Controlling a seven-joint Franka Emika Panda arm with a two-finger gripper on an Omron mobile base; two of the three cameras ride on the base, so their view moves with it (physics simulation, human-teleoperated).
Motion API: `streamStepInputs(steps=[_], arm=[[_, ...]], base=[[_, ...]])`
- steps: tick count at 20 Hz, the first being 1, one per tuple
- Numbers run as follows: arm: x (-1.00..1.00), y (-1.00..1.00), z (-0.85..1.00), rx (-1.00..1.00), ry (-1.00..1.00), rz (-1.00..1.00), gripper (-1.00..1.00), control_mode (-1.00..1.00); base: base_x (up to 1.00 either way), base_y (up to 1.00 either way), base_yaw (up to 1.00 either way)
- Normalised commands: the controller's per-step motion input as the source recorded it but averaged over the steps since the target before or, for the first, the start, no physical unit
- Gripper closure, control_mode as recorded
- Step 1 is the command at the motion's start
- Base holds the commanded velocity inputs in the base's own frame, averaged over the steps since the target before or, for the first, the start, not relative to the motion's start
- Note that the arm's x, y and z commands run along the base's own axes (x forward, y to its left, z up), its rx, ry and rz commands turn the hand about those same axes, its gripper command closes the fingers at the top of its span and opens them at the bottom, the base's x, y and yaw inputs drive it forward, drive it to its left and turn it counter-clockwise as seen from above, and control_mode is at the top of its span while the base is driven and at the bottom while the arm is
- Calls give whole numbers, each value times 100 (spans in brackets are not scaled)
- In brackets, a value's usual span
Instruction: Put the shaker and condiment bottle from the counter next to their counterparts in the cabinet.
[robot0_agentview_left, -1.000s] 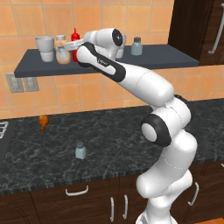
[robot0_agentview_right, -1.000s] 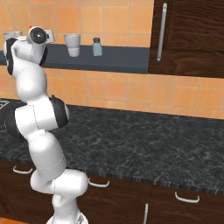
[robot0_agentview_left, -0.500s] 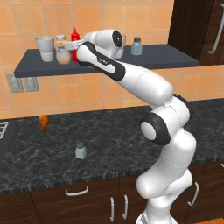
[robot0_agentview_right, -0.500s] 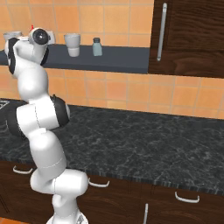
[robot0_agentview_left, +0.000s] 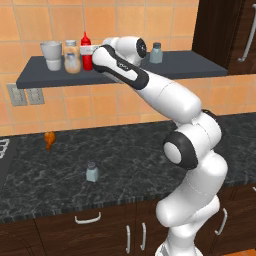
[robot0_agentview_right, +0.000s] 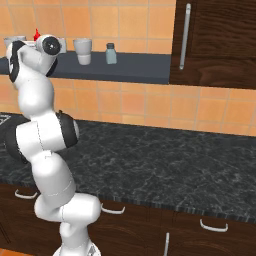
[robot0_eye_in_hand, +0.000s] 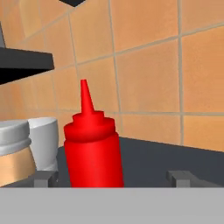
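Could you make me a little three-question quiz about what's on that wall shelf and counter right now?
1. True or false: the red condiment bottle stands upright on the cabinet shelf.
2. What sits right beside the red bottle, away from the arm? A) a white cup B) the orange-tinted jar C) a plate
3. Fill in: one shaker is on the ____, not yet on the shelf beside the other shaker.

Key:
1. True. In the hand view the gripper has its jaws spread apart, with the bottle standing between them.
2. B
3. counter
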Motion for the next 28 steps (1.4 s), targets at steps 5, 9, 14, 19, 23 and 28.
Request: streamStepInputs(steps=[5, 9, 14, 19, 23, 28], arm=[[-21, -7, 0, 2, 0, 0, -100, -100], [-31, -2, 0, 2, 0, 0, -100, -100], [-44, -21, 12, 7, 0, 0, -100, -100], [-71, -26, 10, 9, 0, -3, -100, -100], [-84, -6, 1, 7, 0, -2, -100, -100], [-79, 0, 1, 7, 1, 0, -100, -100]], base=[[0, 0, 0], [0, 0, 0], [0, 0, 0], [0, 0, 0], [0, 0, 0], [0, 0, 0]])
